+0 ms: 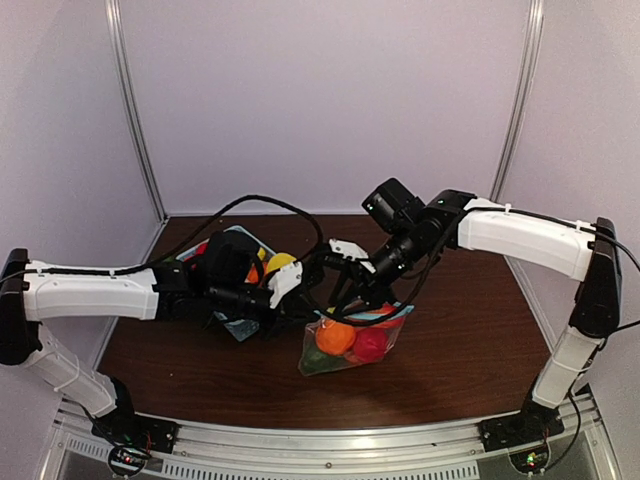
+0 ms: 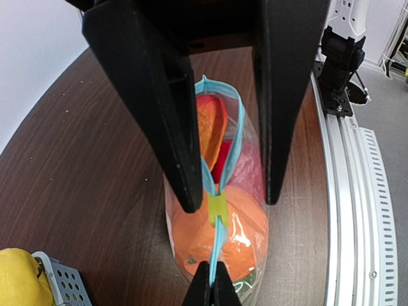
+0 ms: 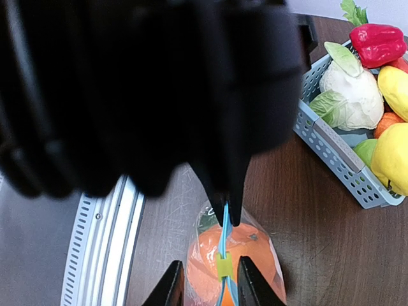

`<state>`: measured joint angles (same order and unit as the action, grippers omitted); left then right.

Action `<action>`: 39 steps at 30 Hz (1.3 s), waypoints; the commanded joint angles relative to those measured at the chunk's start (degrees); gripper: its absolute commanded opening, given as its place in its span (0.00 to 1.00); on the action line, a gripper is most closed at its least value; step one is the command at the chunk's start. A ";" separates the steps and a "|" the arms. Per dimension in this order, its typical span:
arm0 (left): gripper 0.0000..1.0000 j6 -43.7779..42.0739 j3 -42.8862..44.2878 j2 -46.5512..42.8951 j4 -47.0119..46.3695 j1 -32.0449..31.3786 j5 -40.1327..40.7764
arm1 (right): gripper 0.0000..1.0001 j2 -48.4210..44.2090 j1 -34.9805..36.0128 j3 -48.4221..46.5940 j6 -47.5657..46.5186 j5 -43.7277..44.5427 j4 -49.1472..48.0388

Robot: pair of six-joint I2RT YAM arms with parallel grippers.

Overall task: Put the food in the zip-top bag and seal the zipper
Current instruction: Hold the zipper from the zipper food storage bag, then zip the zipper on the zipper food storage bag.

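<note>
The zip-top bag [image 1: 392,330] lies on the table with food inside: an orange one [image 1: 335,337], a red one [image 1: 370,345] and a green one [image 1: 315,358]. My left gripper [image 2: 211,269] is shut on the end of the light-blue zipper [image 2: 217,245]. A yellow-green slider [image 2: 217,208] sits a little farther along. My right gripper [image 3: 211,262] stands open with a finger on each side of the slider [image 3: 223,266], gaps showing. Beyond the slider the two strips spread apart over the orange and red food [image 2: 213,127].
A light-blue lattice basket [image 3: 331,150] stands left of the bag. It holds a red pepper [image 3: 376,41], a white cabbage [image 3: 347,95] and yellow fruit [image 3: 395,153]. The left arm [image 1: 100,290] covers most of it from above. A metal rail [image 2: 350,191] runs along the near edge.
</note>
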<state>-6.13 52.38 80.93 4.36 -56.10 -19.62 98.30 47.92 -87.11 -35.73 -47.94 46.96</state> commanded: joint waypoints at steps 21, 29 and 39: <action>0.00 2.04 -5.00 -4.37 -11.66 -0.42 -0.64 | 0.32 -2.51 0.04 5.11 3.27 -2.05 -9.13; 0.00 2.07 -4.88 -4.71 -11.10 -0.42 1.16 | 0.15 -2.21 0.04 5.11 3.26 -1.16 -8.80; 0.00 2.80 -3.34 -6.80 -4.73 -0.41 8.42 | 0.04 -3.73 -0.71 5.00 1.19 7.92 -4.22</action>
<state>-3.95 47.94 77.06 -1.37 -56.49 -14.70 96.75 47.83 -82.52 -33.26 -45.93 38.98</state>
